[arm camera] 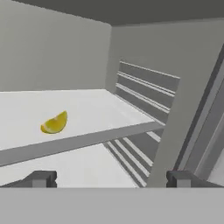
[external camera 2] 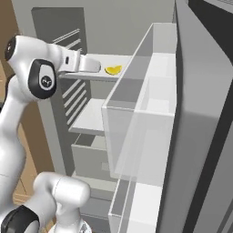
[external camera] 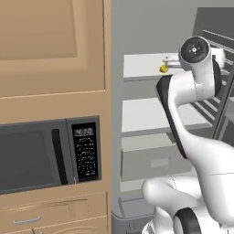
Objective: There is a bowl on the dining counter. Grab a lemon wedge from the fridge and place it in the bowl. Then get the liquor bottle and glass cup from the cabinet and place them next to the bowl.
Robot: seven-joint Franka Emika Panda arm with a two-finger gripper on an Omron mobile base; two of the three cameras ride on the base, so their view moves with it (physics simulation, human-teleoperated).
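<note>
One lemon wedge (arm camera: 54,123) is lying on the fridge's top shelf (arm camera: 87,109); the gripper (arm camera: 111,178) is hovering nearby, fingers apart and empty.

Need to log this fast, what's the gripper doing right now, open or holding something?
Gripper: open, holding nothing; the lemon wedge lies untouched on the fridge shelf.

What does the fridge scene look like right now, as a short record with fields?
fridge: door open, white shelves and grey drawer visible
lemon wedge: lying on the top shelf, untouched
gripper: open, empty, short of the wedge at top-shelf height
beside fridge: microwave in wood cabinetry
task stage: wedge not yet grasped
</note>
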